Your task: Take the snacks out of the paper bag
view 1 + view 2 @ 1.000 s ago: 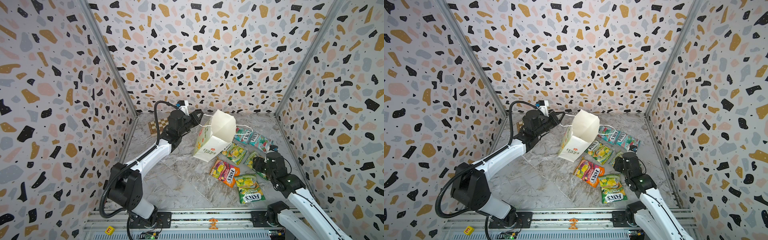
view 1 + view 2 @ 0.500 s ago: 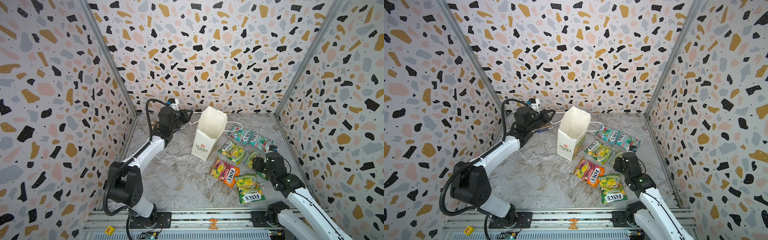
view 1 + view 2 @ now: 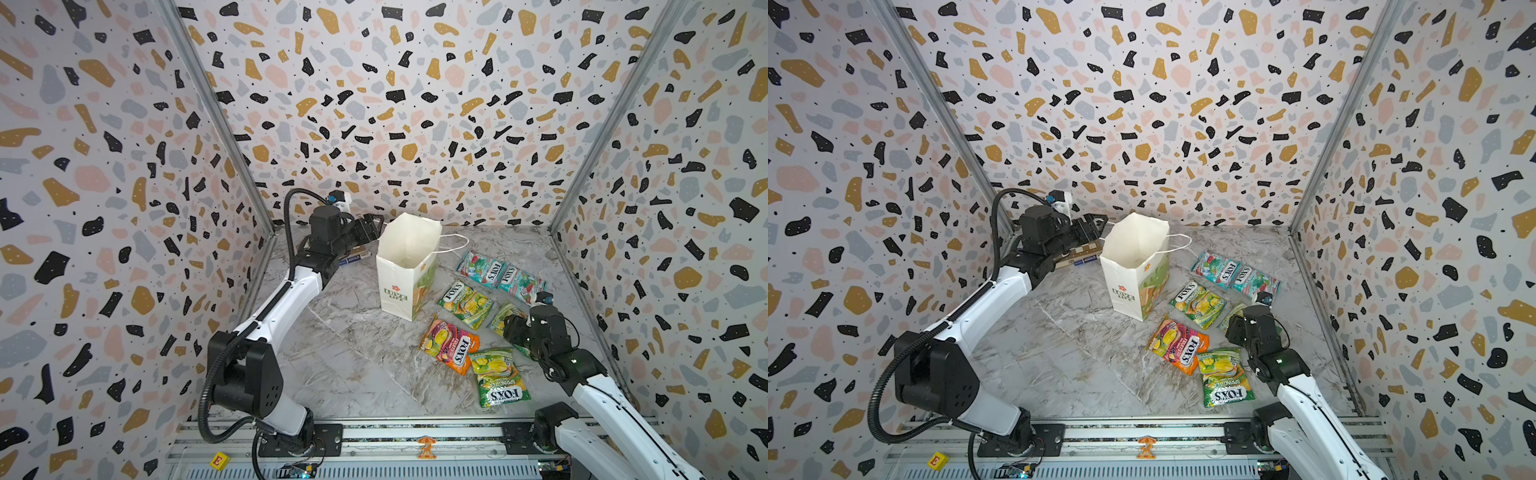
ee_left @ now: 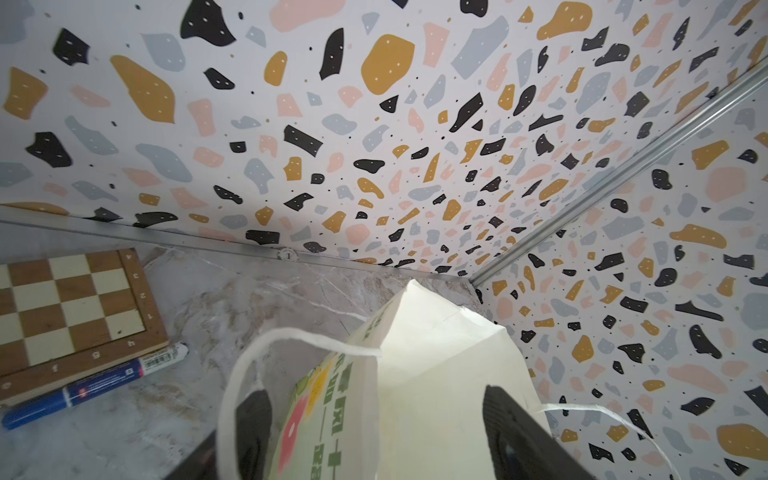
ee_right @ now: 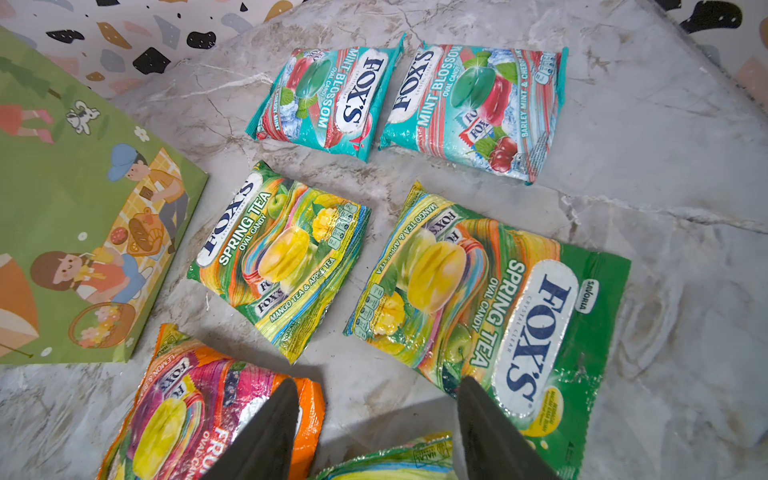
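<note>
- The paper bag (image 3: 405, 270) stands upright toward the back of the marble surface (image 3: 353, 365). Its mouth gapes open and its red flower logo is on the face turned toward the front.
- The left hand (image 3: 374, 226) is up at the bag's top rim, on the side nearest the left wall. Seen from the left wrist, its fingers (image 4: 253, 419) stand well apart with the rim's paper wall between them, not pinched.
- One cord handle (image 4: 257, 353) arcs over one of those fingers. It looks draped around it, though I can't be sure it touches.
- All six snacks (image 3: 467, 303) lie flat on the surface to the right of the bag, outside it.
- Two teal-red packets (image 3: 480, 268) lie side by side farthest back.
- The orange-purple packet (image 3: 451, 345) lies nearer the front, right against the front green-yellow packet (image 3: 498, 374).
- A third green-yellow packet (image 5: 498, 311) is mostly hidden under the right arm in both top views.
- The right hand (image 3: 509, 328) hovers low over the packets. Its fingers (image 5: 266, 436) are apart, with nothing gripped and bare surface between them.
- A chessboard (image 4: 70, 307) lies near the back-left corner, with a blue marker (image 4: 91, 386) just beside its edge.
</note>
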